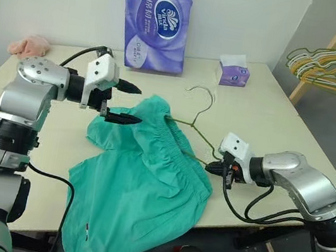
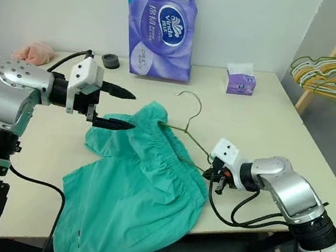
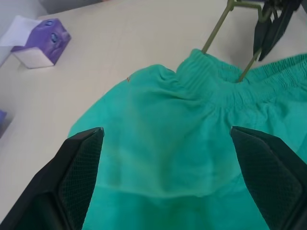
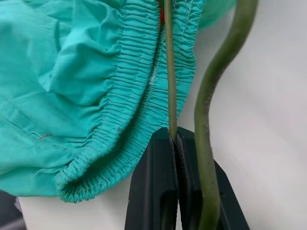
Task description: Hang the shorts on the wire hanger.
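On the beige table [image 1: 273, 110], near its front edge: one pair of teal shorts [image 1: 138, 192], gathered waistband up, one leg spilling over the edge. One olive wire hanger [image 1: 196, 114], seemingly threaded into the waistband, hook toward the far edge. Two grippers: left gripper [image 1: 127, 102] spread wide above the shorts, right gripper [image 1: 214, 167] pinching the hanger's wire.

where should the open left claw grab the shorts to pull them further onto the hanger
Probably the gathered waistband of the shorts, where the wire hanger enters. Come from the robot's left, opposite the right claw that pinches the wire. The band is thick and bunched, easy to pinch. The left claw hovers open above that end.
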You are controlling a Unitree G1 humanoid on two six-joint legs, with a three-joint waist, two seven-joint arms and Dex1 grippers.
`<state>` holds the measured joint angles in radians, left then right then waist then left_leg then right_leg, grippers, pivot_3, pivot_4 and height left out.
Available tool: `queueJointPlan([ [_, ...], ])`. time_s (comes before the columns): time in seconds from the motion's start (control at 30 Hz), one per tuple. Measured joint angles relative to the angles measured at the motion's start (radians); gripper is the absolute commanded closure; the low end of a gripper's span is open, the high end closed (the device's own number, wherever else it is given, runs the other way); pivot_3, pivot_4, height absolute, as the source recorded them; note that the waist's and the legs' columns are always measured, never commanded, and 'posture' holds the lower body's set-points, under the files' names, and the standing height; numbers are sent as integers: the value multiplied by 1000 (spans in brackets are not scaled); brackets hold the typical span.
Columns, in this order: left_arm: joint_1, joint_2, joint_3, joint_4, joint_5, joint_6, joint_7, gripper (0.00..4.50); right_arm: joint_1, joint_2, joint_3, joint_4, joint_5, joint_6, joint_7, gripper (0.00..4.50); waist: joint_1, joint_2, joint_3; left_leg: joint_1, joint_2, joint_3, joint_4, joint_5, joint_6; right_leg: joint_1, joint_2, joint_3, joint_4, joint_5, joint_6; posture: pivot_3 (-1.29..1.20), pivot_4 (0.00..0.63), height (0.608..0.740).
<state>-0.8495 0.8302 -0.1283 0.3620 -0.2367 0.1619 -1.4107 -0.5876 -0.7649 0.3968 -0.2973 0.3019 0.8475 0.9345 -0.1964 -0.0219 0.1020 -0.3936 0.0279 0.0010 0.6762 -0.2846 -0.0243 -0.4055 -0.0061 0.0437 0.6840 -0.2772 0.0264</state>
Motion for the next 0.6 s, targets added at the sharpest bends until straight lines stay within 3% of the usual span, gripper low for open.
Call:
queueJointPlan([
  [0.37,132,-8,-76,-82,30,-22,-132,54,-2,-11,25,-24,-92,-85,19,4500,-1,0,0,-1,0,-2,4,0,0,-1,0,0,4,1,2,-211,33,740],
  [0.6,127,-43,-75,-22,63,-32,-84,2053,-2,-11,25,-54,-110,-116,39,4500,-1,0,-1,0,0,-1,5,0,0,-1,0,0,9,0,3,-214,37,740],
])
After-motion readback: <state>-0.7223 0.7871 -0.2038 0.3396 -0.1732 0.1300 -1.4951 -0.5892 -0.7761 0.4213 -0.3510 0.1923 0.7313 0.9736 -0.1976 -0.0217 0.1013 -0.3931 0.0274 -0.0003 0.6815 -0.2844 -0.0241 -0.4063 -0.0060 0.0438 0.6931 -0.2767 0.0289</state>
